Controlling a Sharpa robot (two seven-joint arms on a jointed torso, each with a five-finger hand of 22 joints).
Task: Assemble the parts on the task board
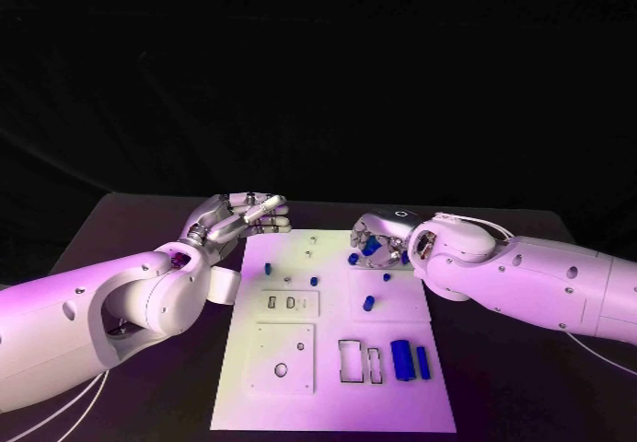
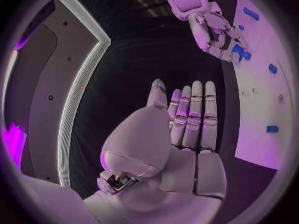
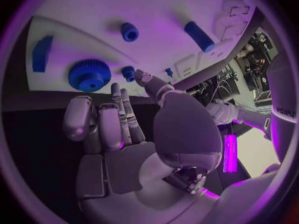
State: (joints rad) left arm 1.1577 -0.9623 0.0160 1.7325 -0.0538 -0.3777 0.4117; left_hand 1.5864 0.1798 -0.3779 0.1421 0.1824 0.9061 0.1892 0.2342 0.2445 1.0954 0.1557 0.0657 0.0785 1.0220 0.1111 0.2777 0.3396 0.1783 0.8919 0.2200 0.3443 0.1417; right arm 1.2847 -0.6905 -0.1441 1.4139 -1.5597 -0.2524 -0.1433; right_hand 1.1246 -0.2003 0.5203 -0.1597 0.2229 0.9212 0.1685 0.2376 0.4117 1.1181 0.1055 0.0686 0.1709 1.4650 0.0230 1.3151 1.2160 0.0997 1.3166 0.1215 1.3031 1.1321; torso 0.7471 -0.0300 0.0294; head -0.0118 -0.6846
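The white task board (image 1: 332, 368) lies in the middle of the black table. My right hand (image 1: 381, 241) hovers over its far right part with fingers partly curled and nothing in them. In the right wrist view its fingertips (image 3: 116, 90) lie close to a blue gear (image 3: 90, 75) and a small blue peg (image 3: 127, 73). Another peg (image 3: 129, 32), a blue cylinder (image 3: 199, 36) and a blue block (image 3: 42, 53) lie further off. My left hand (image 1: 246, 216) is held off the board's far left corner, fingers (image 2: 193, 114) straight and side by side, empty.
On the board a blue cylinder (image 1: 369, 302) lies in the middle, and two long blue bars (image 1: 401, 361) lie beside rectangular slots (image 1: 352, 359) near the front right. Two small pegs (image 1: 267, 269) stand toward the far left. Black table surrounds the board.
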